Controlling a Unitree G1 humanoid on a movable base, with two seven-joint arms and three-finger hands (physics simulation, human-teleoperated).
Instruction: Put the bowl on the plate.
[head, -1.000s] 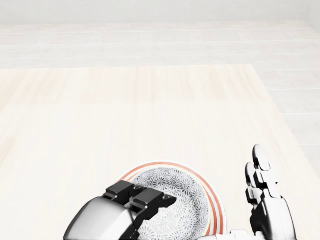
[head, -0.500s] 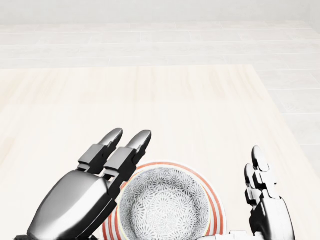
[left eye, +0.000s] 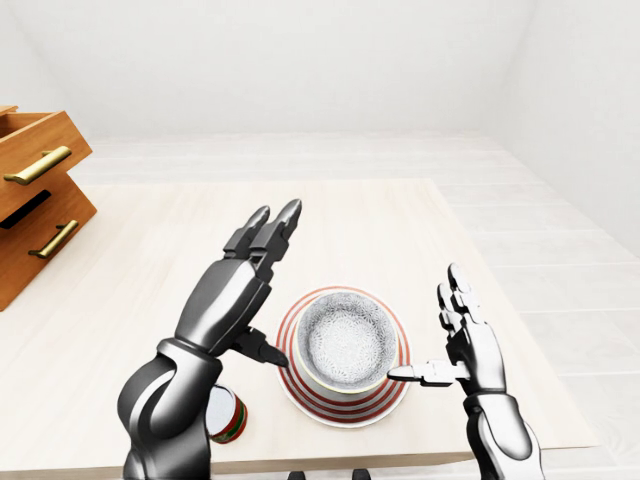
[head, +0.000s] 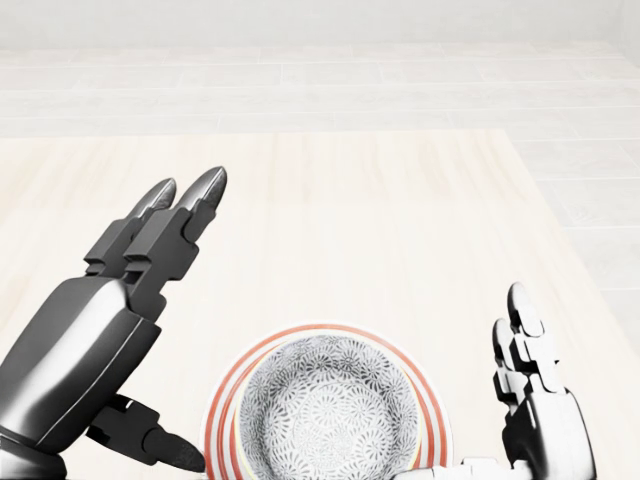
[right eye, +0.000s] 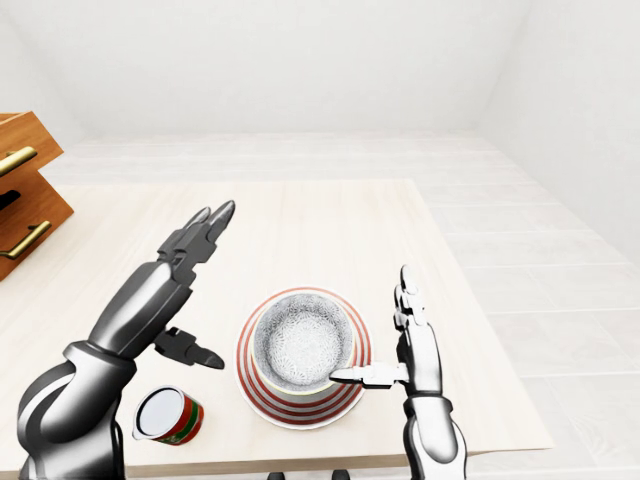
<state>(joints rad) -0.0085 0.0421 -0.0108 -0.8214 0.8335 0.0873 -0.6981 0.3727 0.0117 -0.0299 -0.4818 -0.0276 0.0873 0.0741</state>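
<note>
The grey patterned bowl (left eye: 345, 342) rests upright on the red-striped plate (left eye: 301, 398) near the bottom edge of the table. My left hand (left eye: 262, 290) hovers just left of the bowl, fingers stretched out straight and thumb pointing at the plate's rim, holding nothing. My right hand (left eye: 438, 338) stands open to the right of the plate, its thumb reaching toward the bowl's side without gripping it. In the head view the bowl (head: 328, 410) and plate (head: 432, 410) sit at the bottom middle between both hands.
A red and green can (right eye: 166, 415) stands left of the plate near the table's (left eye: 150, 260) bottom edge, below my left forearm. A wooden drawer unit (left eye: 35, 200) with brass handles occupies the table's left side. Pale floor lies beyond the table's right edge.
My left hand has opened off the bowl and drawn up and to the left, fingers straightening. The bowl stays on the plate. The right hand has hardly moved.
</note>
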